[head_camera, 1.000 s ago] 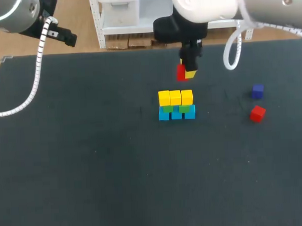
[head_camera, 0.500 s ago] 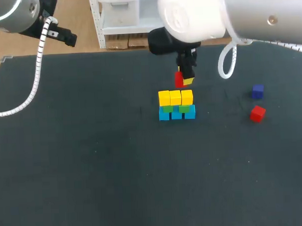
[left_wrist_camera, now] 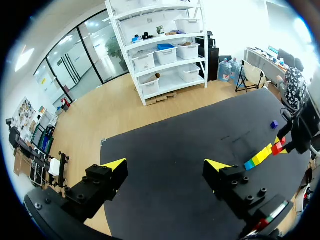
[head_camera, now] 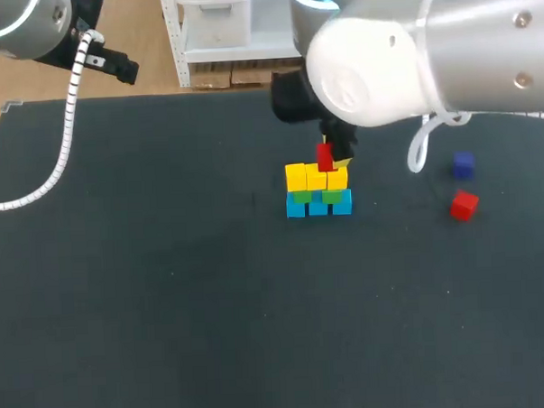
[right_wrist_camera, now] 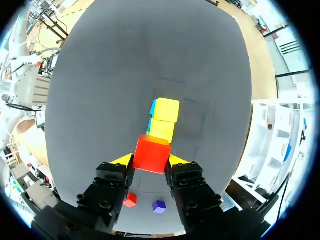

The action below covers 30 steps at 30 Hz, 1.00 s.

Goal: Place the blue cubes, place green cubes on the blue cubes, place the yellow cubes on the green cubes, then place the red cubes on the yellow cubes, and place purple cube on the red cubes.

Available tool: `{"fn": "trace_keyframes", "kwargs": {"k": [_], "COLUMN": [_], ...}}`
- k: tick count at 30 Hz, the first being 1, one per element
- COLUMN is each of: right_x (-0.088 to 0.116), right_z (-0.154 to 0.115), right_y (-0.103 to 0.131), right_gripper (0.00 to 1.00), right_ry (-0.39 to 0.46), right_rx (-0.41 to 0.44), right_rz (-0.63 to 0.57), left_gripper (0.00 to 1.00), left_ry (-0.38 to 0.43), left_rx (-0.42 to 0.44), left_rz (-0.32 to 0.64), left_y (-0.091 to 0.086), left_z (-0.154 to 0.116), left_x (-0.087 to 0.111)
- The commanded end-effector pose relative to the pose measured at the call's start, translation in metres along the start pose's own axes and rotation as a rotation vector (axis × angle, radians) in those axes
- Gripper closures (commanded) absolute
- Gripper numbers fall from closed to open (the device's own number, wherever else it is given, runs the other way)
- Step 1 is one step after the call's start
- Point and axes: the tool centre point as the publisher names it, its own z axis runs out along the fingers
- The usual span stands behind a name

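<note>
My right gripper [head_camera: 333, 156] is shut on a red cube [head_camera: 324, 156] and holds it just above the right end of the yellow row [head_camera: 316, 177]. That row of three yellow cubes rests on green cubes [head_camera: 332, 196], which rest on a row of blue cubes [head_camera: 318, 206]. In the right wrist view the red cube [right_wrist_camera: 151, 154] sits between my fingers, directly over the yellow cubes [right_wrist_camera: 164, 120]. A second red cube [head_camera: 463, 205] and a purple cube [head_camera: 464, 165] lie apart at the right. My left gripper [left_wrist_camera: 165, 170] hangs open and empty, far off at the table's back left.
The dark mat [head_camera: 167, 290] spreads wide to the left and front of the stack. The loose red cube [right_wrist_camera: 130, 200] and purple cube [right_wrist_camera: 159, 206] lie to the right of my right gripper's fingers.
My right arm has carried the red cube almost straight down to just over the yellow row. The left arm has stayed still.
</note>
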Motion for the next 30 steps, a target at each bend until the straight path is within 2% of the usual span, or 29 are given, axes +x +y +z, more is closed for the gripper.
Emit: {"fn": "trace_keyframes", "kwargs": {"k": [1,10,21,30], "right_x": [0.006,0.004,0.005,0.000], "right_z": [0.002,0.004,-0.002,0.006], "right_y": [0.001,-0.008,-0.022,-0.020], "right_gripper": [1.00,1.00,1.00,1.00], "right_ry": [-0.012,-0.072,-0.053,-0.063], "right_rx": [0.023,0.001,-0.022,-0.033], "right_rz": [0.017,0.000,-0.058,-0.057], "left_gripper": [0.00,0.00,0.00,0.00], "left_ry": [0.000,0.000,0.000,0.000], "left_rx": [0.002,0.002,0.002,0.002], "left_rz": [0.002,0.002,0.002,0.002], "left_y": [0.001,0.001,0.001,0.001], "left_z": [-0.001,-0.001,-0.001,-0.001], "left_x": [0.000,0.000,0.000,0.000]}}
